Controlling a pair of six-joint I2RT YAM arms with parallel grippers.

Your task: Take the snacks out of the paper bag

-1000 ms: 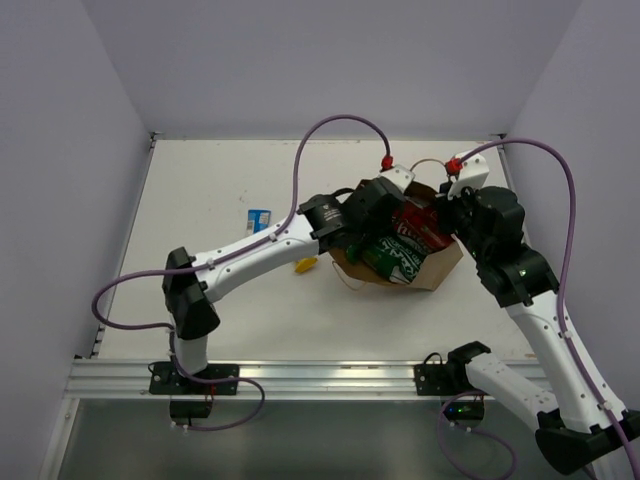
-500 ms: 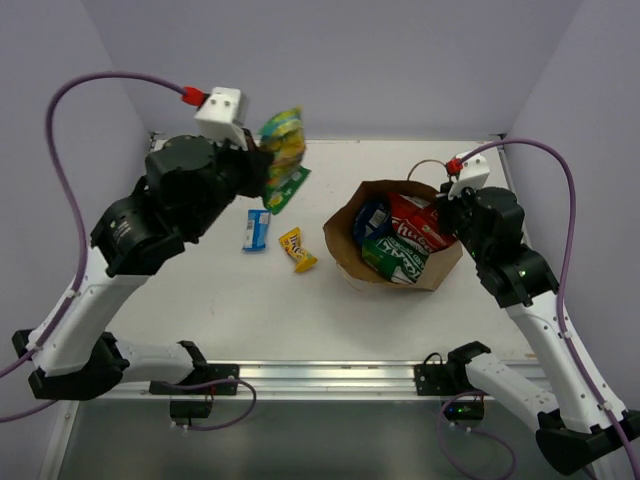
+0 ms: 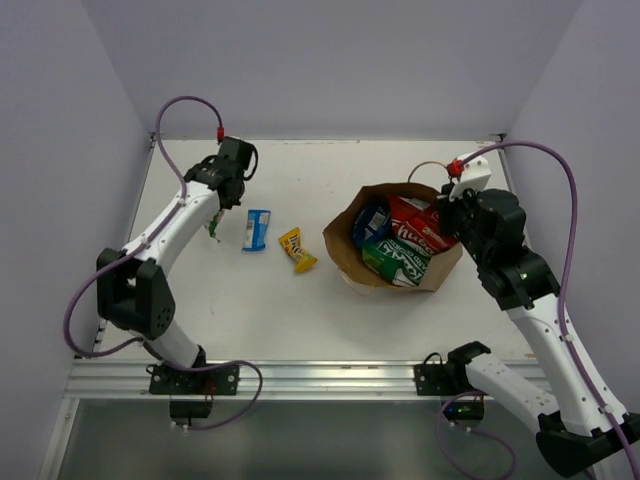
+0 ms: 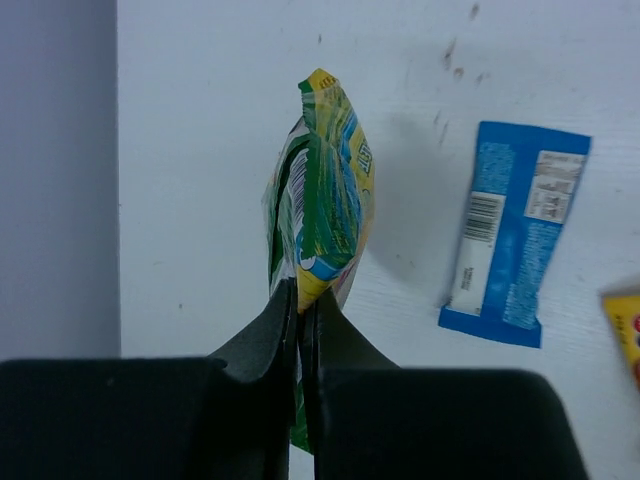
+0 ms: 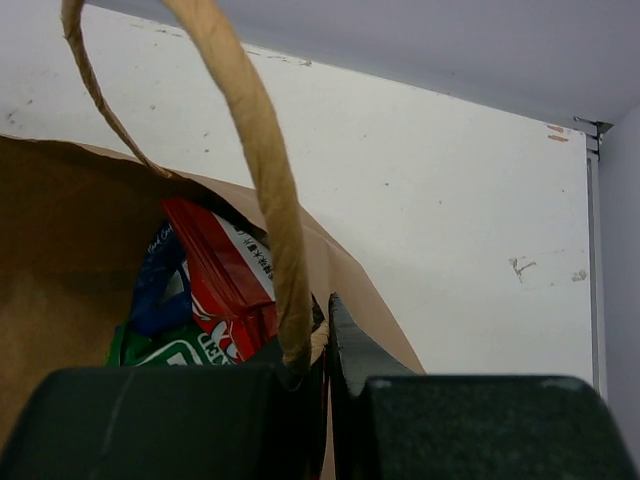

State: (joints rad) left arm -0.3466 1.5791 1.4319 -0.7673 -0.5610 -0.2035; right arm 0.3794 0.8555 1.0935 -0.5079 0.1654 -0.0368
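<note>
I get soft, even light from overhead. The white desk reads bright with no glare. On my left wrist camera the green-yellow packet casts a faint shadow to its right, and the dark left fingers look blurred up close. The top view is sharp.

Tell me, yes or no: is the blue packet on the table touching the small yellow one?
No, the blue packet and the small yellow packet lie apart, with bare table showing between them.

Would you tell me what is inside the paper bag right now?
The paper bag shows a blue packet, a red chip bag and a green bag. Anything beneath them is covered, so I cannot tell.
</note>
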